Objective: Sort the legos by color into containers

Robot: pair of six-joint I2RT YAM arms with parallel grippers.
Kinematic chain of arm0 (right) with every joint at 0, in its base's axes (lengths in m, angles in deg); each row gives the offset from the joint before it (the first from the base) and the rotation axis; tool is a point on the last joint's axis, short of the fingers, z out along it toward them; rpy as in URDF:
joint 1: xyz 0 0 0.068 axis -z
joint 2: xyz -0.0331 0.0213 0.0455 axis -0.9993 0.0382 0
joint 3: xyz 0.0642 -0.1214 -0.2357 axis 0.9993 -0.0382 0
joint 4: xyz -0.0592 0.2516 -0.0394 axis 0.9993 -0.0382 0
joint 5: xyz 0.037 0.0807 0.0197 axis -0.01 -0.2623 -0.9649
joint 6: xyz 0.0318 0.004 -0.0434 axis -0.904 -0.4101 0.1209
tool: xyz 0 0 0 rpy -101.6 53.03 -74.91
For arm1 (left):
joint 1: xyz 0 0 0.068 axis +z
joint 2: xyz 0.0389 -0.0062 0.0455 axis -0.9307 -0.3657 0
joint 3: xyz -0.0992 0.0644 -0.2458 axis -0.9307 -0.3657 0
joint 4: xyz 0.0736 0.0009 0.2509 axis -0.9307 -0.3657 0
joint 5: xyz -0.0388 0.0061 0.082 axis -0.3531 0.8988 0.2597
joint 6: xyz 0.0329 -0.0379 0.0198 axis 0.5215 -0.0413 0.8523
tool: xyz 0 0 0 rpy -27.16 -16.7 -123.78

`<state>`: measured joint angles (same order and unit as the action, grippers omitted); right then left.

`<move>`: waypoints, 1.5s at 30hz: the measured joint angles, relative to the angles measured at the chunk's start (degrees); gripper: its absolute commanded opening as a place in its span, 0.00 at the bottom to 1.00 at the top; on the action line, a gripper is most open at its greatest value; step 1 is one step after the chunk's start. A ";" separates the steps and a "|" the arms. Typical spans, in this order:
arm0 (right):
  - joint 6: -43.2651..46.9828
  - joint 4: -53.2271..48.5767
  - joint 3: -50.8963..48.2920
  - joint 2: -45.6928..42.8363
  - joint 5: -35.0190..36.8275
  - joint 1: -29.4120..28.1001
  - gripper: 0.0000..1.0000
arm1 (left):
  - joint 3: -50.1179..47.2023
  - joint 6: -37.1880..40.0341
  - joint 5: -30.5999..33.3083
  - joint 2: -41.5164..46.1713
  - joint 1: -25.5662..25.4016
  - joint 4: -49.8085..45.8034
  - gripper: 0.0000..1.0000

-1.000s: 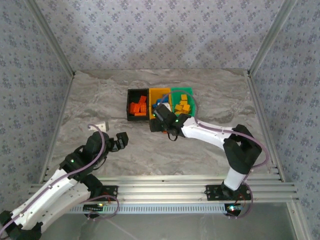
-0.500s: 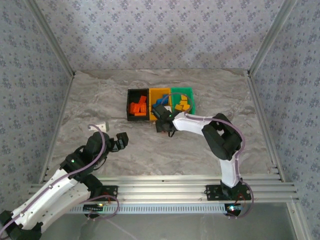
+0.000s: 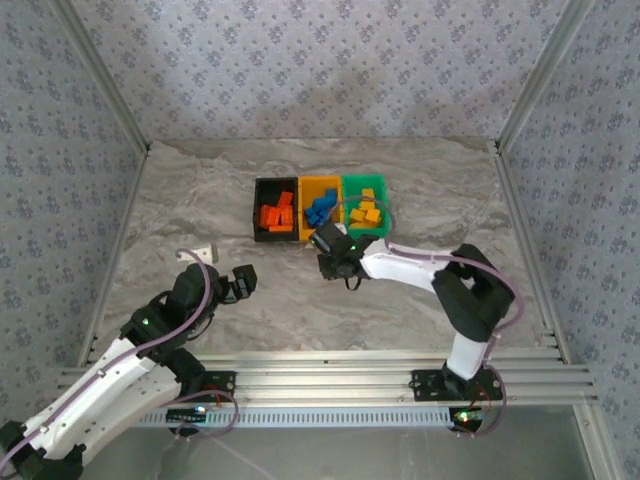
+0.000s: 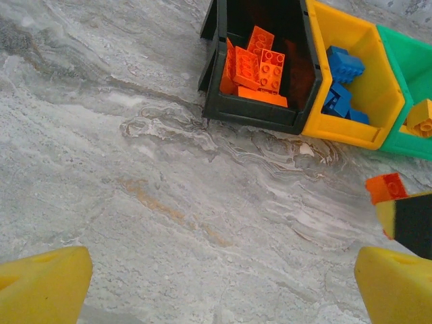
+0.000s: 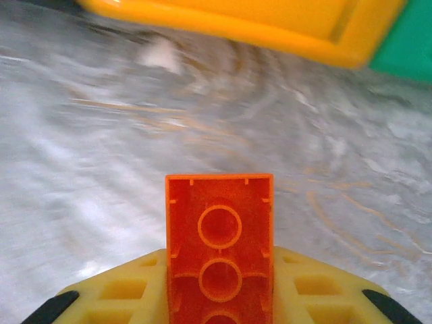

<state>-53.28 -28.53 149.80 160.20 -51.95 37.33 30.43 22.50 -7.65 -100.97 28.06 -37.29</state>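
Observation:
Three joined containers stand mid-table: a black bin (image 3: 276,210) with red-orange legos (image 4: 260,64), a yellow-orange bin (image 3: 320,205) with blue legos (image 4: 341,81), and a green bin (image 3: 365,205) with yellow legos (image 3: 364,213). My right gripper (image 3: 336,262) hovers just in front of the yellow-orange bin, shut on a red-orange brick (image 5: 219,223) that sticks out past its yellow pads (image 5: 121,290), hollow underside toward the camera. The same brick (image 4: 386,187) also appears at the right edge of the left wrist view. My left gripper (image 3: 243,280) is open over bare table at the near left, its fingertips (image 4: 40,283) wide apart.
A small white piece (image 3: 203,252) is mounted at the left arm's wrist. Aluminium frame rails run along the sides and the near edge (image 3: 330,365). Patterned walls enclose the workspace.
The right gripper has closed on the red-orange brick and drawn back slightly from the front of the bins, its elbow shifting. The left arm has not moved.

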 measured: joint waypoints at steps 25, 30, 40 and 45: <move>5.95 7.08 43.32 28.72 -3.93 5.51 0.78 | -2.29 -0.87 1.14 1.18 0.02 0.26 1.00; 6.16 12.13 30.10 16.76 -2.95 4.15 0.80 | -2.32 -2.43 4.44 0.11 0.00 0.33 0.99; 4.87 21.46 -6.19 -18.67 6.62 2.62 1.00 | -7.08 -2.58 13.09 -4.46 0.66 14.12 0.99; 2.29 20.31 -17.68 -27.52 14.43 2.80 1.00 | -5.35 7.15 19.43 -14.71 6.99 23.96 1.00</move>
<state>-50.99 -8.22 132.12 132.69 -37.52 40.13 25.07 29.64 11.78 -115.68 35.06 -13.33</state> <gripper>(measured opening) 0.999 0.997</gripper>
